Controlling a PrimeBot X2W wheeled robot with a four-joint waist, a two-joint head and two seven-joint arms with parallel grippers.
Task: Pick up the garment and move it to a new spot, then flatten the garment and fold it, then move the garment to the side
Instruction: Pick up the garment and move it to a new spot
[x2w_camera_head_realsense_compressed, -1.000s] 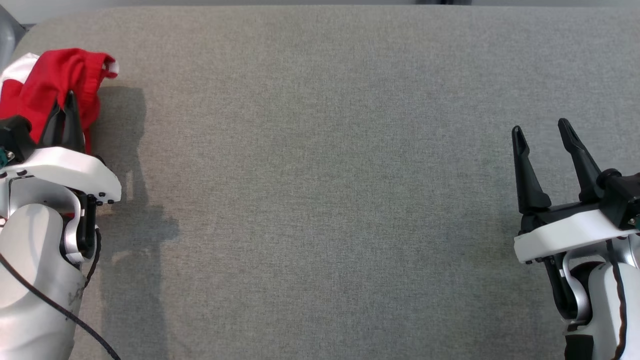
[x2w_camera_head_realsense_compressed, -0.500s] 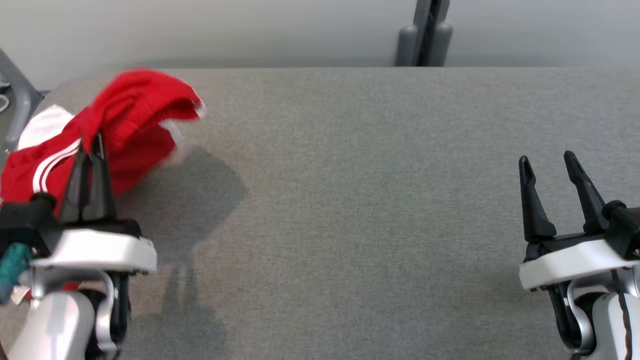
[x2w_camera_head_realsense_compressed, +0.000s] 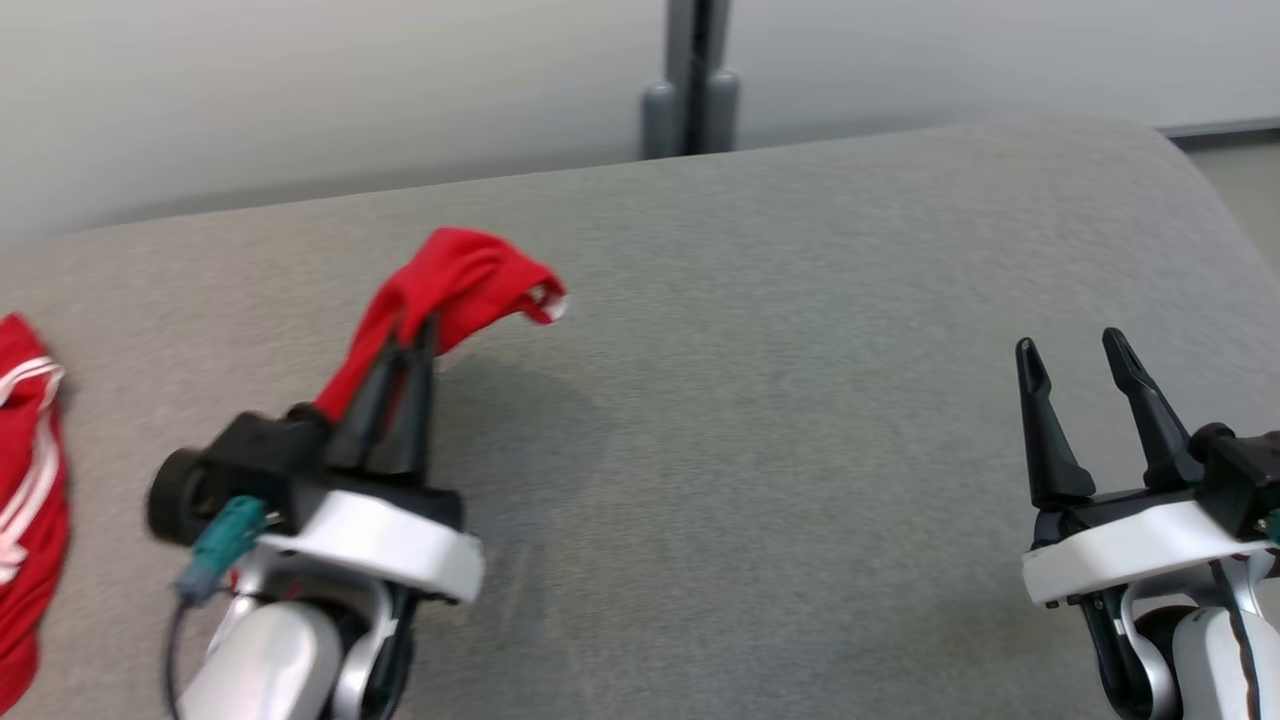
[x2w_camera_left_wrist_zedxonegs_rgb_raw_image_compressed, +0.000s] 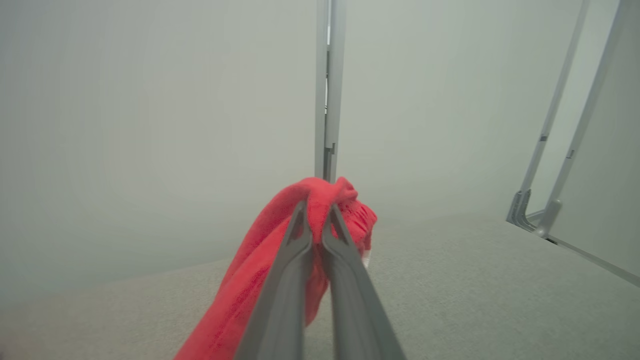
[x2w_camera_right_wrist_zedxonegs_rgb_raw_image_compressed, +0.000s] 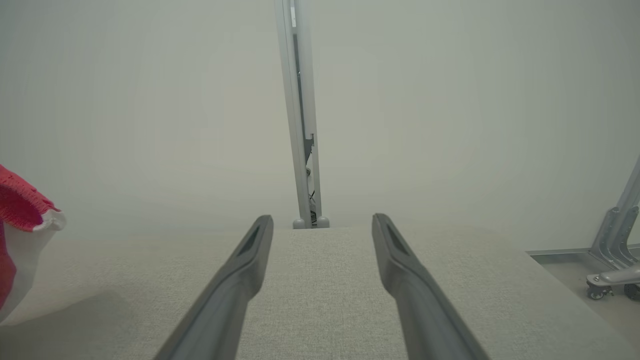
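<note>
The garment (x2w_camera_head_realsense_compressed: 450, 285) is red knit with white trim. My left gripper (x2w_camera_head_realsense_compressed: 412, 330) is shut on a bunched fold of it and holds that part above the grey table (x2w_camera_head_realsense_compressed: 800, 400). The rest trails down to the left, with a separate striped garment (x2w_camera_head_realsense_compressed: 30, 480) at the view's left edge. In the left wrist view the red cloth (x2w_camera_left_wrist_zedxonegs_rgb_raw_image_compressed: 280, 260) wraps around my shut gripper (x2w_camera_left_wrist_zedxonegs_rgb_raw_image_compressed: 317, 212). My right gripper (x2w_camera_head_realsense_compressed: 1070, 345) is open at the lower right, with nothing between its fingers. The right wrist view shows my open gripper (x2w_camera_right_wrist_zedxonegs_rgb_raw_image_compressed: 322, 220) over bare table and the garment's hem (x2w_camera_right_wrist_zedxonegs_rgb_raw_image_compressed: 22, 220) at its left edge.
A grey upright post (x2w_camera_head_realsense_compressed: 692, 75) stands behind the table's far edge against a pale wall. The table's rounded far right corner (x2w_camera_head_realsense_compressed: 1170, 150) borders the floor. A metal frame with a caster (x2w_camera_right_wrist_zedxonegs_rgb_raw_image_compressed: 612, 250) stands off the table to the right.
The head camera has tilted up and turned, so the whole view shifted. My left gripper has carried the red garment up and to the right, toward the table's middle. The right gripper stays open.
</note>
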